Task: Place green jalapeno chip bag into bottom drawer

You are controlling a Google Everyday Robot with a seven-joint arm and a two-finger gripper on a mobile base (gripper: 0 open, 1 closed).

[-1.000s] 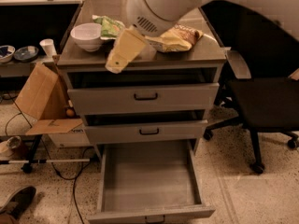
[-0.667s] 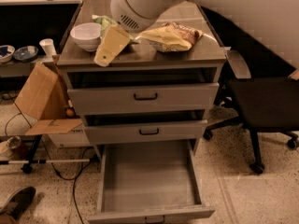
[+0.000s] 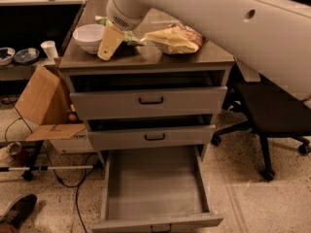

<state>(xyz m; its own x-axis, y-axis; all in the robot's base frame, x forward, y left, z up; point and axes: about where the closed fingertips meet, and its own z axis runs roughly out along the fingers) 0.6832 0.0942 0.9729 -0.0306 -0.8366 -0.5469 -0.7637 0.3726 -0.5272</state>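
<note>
The gripper (image 3: 111, 42) has swung left across the desk (image 3: 155, 58), reaching for the green jalapeno chip bag (image 3: 130, 38); whether it grips, I can't tell. The bottom drawer (image 3: 155, 193) waits open.

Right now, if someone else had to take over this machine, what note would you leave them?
Gripper: above the cabinet top, between the white bowl and the green chip bag; whether it has hold of the bag cannot be told.
Green chip bag: on the cabinet top, partly behind the gripper, left of the yellow chip bag.
Bottom drawer: pulled out, bag not in it.
Done: drawer open, gripper near the bag.
Left: grip and lift the bag, lower it into the bottom drawer, let go.
</note>
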